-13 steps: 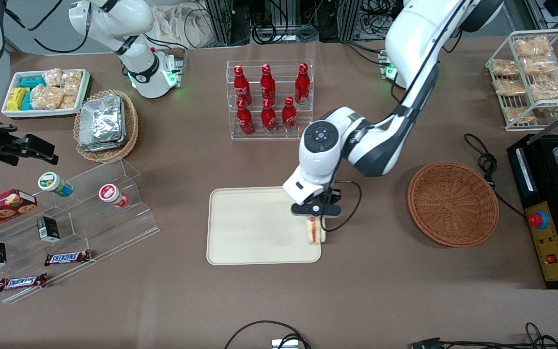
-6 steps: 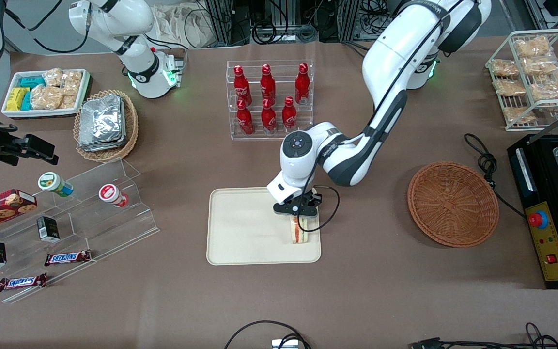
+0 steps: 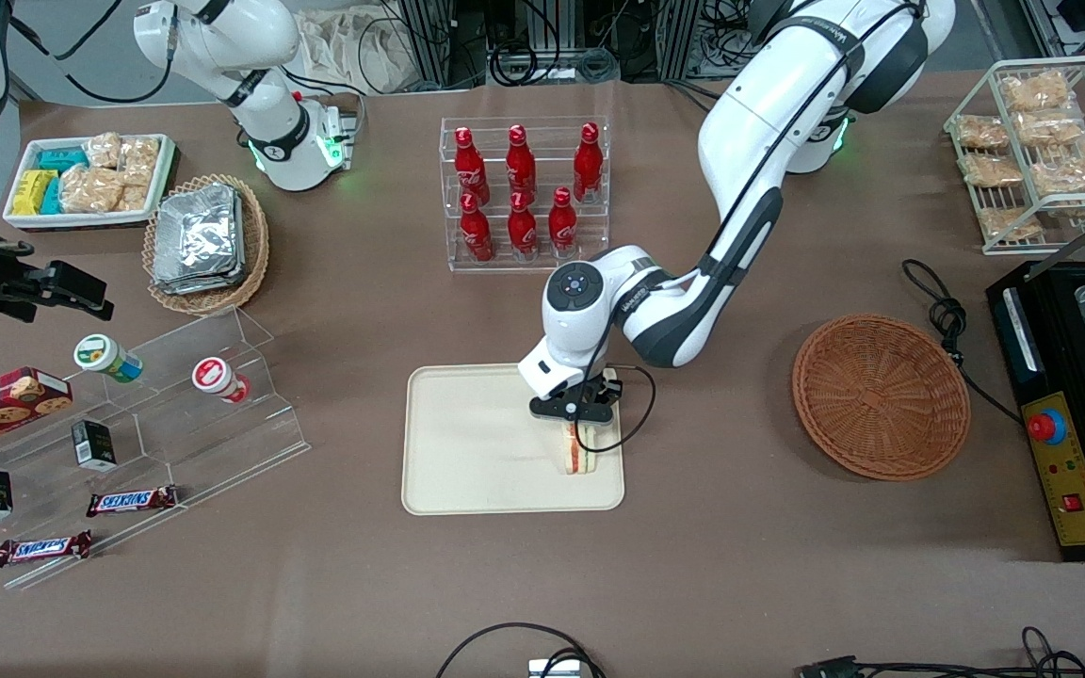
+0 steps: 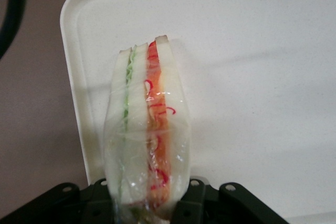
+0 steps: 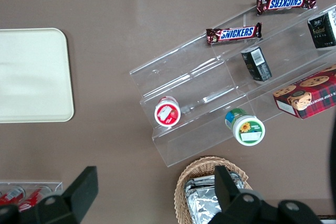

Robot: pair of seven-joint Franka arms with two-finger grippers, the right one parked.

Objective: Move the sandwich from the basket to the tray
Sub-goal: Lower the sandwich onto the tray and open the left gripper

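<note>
Sandwich: You can see the sandwich (image 3: 581,450) pinched in the gripper (image 3: 579,421), standing on its edge over the tray (image 3: 467,443). It is a white bread wedge in clear wrap with a green layer and a red-orange layer.

Gripper: The left arm's gripper is clamped on the sandwich (image 4: 146,129). In the wrist view the black fingers (image 4: 197,203) press on both sides of the bread. It hangs low above the part of the tray nearest the working arm.

Tray: The cream tray lies flat in the middle of the table, nearer the front camera than the rack of red bottles (image 3: 522,193). Nothing else lies on it.

Basket: The reddish-brown basket (image 3: 880,395) sits toward the working arm's end of the table, well apart from the tray. Nothing is in it now.

Touching or not: You cannot tell for sure if the sandwich bottom rests on the tray or hangs just above it.

Done: The sandwich is out of the basket and over the tray. That is most of the job.

Left to do: You likely need to lower it the last bit if needed, let go, and lift the arm away.

Watch out: It stands on a thin edge, so it may tip over when you let go.
</note>
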